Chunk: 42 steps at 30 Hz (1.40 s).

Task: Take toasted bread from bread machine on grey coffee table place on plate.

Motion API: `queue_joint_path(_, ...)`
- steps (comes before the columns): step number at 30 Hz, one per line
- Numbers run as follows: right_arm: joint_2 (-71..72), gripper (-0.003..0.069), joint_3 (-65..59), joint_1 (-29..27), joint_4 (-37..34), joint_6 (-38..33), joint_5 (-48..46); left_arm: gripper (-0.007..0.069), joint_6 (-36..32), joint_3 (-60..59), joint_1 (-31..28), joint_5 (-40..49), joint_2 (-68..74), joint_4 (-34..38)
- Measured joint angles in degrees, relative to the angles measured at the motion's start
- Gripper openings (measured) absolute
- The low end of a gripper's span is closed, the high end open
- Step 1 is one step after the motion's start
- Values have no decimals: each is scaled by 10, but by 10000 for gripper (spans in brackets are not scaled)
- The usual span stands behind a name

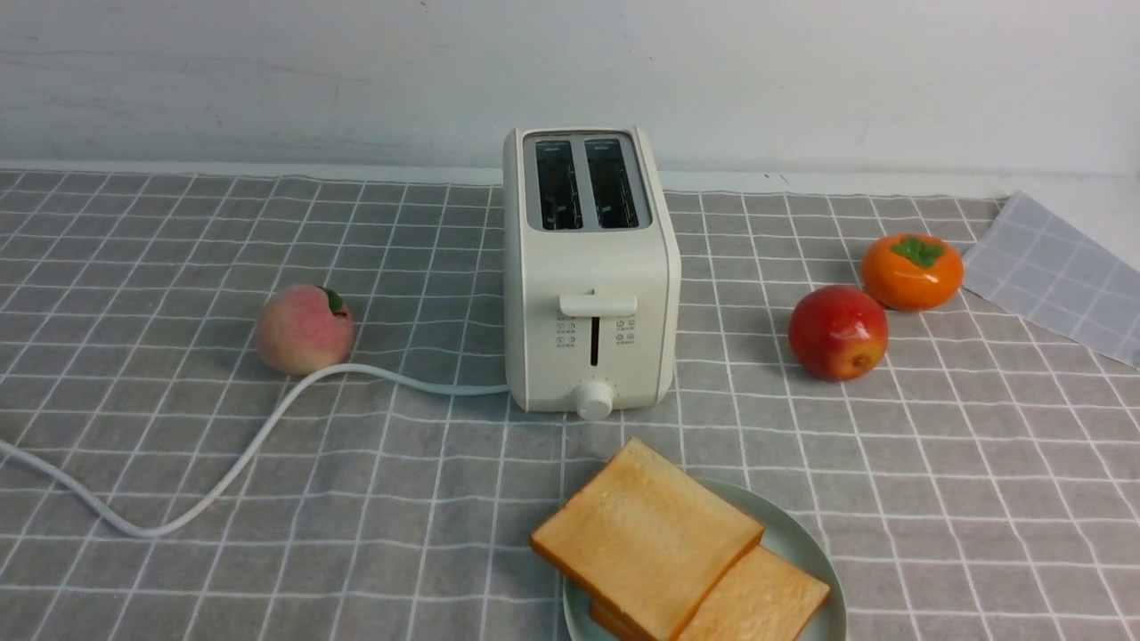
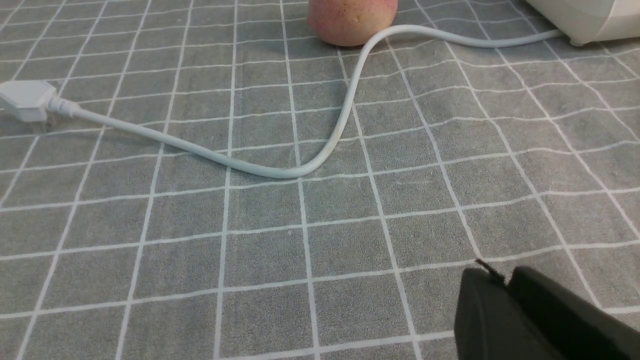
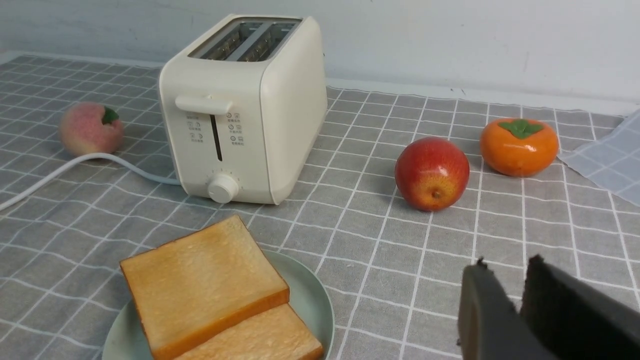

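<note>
Both slices of bread lie flat on the plate, which sits on the tabletop directly in front of the toaster. The upper slice overlaps the lower slice and overhangs the plate rim on the robot's left. Both toaster slots show empty in the front and right wrist views. Judged from this layout, the transfer is complete and no slice remains to be lifted.

The right hand holds nothing; its fingers stand slightly apart with a narrow gap between them. It hovers above bare cloth on the right of the plate, with the apple and persimmon beyond it. The left hand holds nothing; its fingers appear nearly together. It hovers over bare cloth on the left, with the cord and peach ahead of it.

The plate lies nearer the right hand, toward the robot's left of it. Any correction of the overhanging slice would fall to the right arm. Otherwise, both arms are free to retract.
</note>
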State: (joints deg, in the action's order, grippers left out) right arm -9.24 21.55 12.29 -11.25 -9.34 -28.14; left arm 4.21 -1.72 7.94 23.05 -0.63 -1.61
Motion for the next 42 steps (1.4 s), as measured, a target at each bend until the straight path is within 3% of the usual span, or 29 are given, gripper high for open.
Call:
queue_joint_path(12,0,146,0,-2,-1,0,0,71,0,0,0,0,0,0)
queue_joint_path(19,0,149,0,-118,1,0,0,77,0,0,0,-1,0,0)
queue_joint_path(25,0,152,0,-168,1,0,0,85,0,0,-1,-1,0,1)
queue_joint_path(37,18,166,-32,-172,4,0,8,92,0,0,-1,-1,0,1)
queue_joint_path(42,70,174,-156,-172,4,0,23,96,0,0,-1,-1,0,1)
